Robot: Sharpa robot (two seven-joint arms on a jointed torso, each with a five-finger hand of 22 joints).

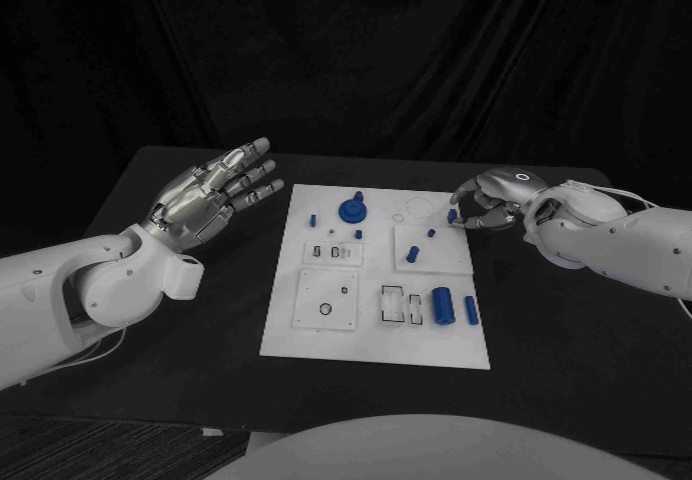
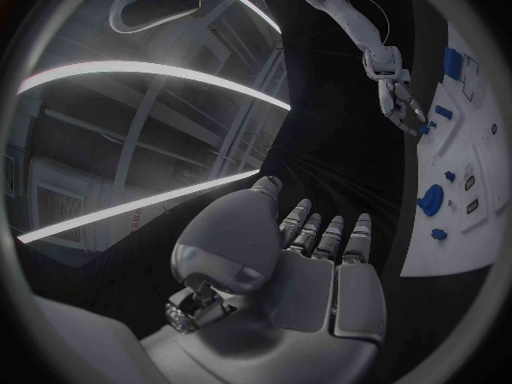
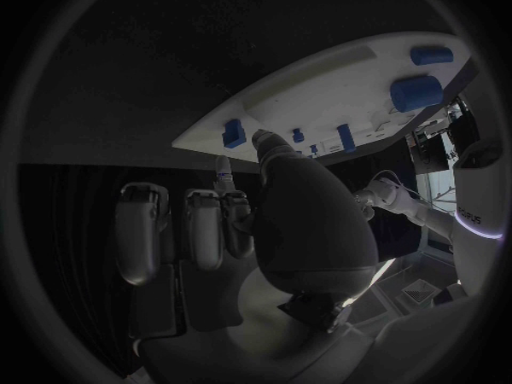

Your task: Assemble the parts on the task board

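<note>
The white task board lies in the middle of the black table. On it are a round blue knob, a blue peg and two blue cylinders side by side near the front. My left hand is raised left of the board, fingers spread and holding nothing; its palm faces the wrist camera. My right hand hangs over the board's far right edge, fingers curled down at a small blue part. That small blue part stands at the board's edge just off my fingertips; whether they grip it is unclear.
Recessed slots and small white plates cover the board's front half. Bare black table surrounds the board on both sides. A dark curtain hangs behind the table.
</note>
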